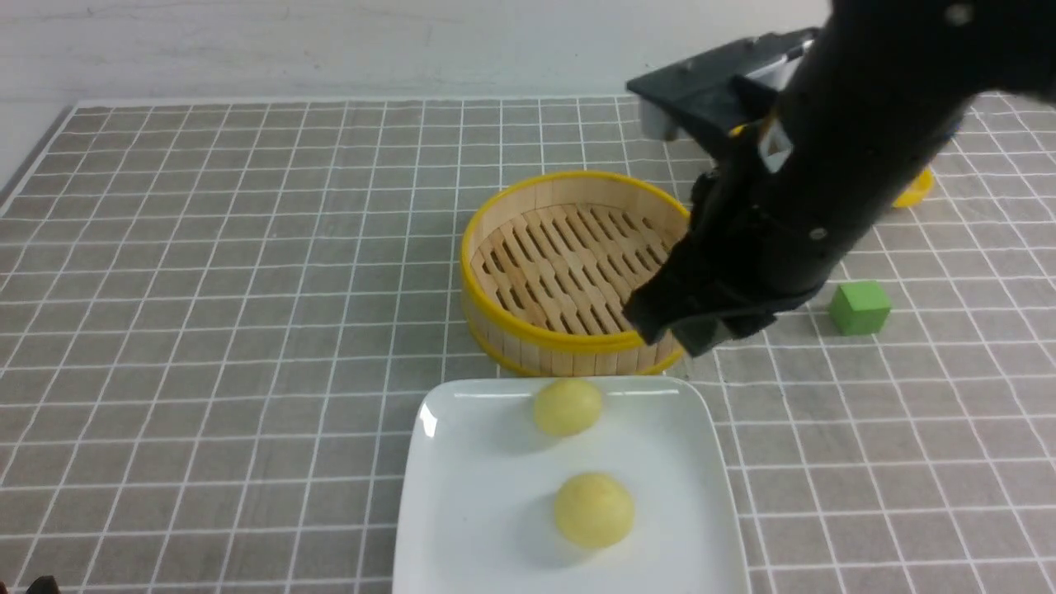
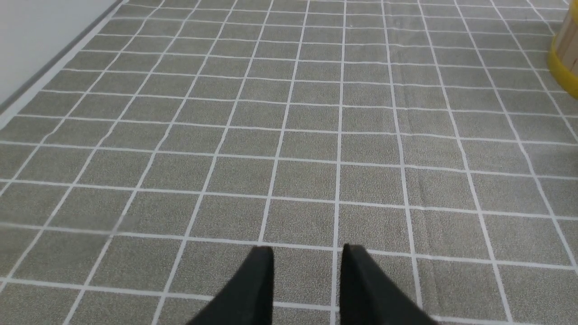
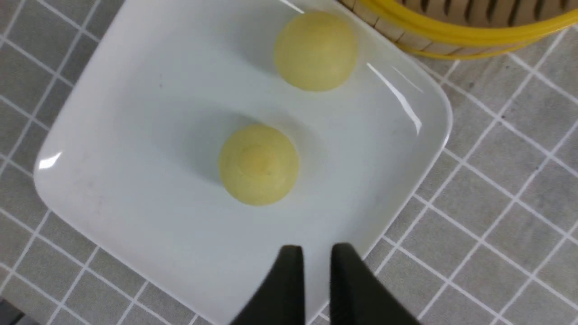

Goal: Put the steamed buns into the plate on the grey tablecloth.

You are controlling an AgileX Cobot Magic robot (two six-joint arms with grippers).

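Observation:
Two pale yellow steamed buns lie on the white square plate [image 1: 478,511] on the grey tablecloth [image 1: 206,289]: one near the plate's far edge [image 1: 567,406], one in its middle [image 1: 593,509]. Both also show in the right wrist view [image 3: 316,50] [image 3: 258,164] on the plate [image 3: 135,135]. My right gripper [image 1: 681,334] hangs above the steamer's near right rim, off the plate's far right corner; its fingers [image 3: 291,271] are nearly together and empty. My left gripper [image 2: 307,253] is slightly open and empty over bare cloth at the left.
The round yellow-rimmed bamboo steamer [image 1: 569,256] stands empty just behind the plate; its edge shows in the left wrist view [image 2: 564,58]. A green cube [image 1: 860,308] sits to its right. A yellow-rimmed lid [image 1: 916,191] lies at the back right, mostly hidden by my right arm.

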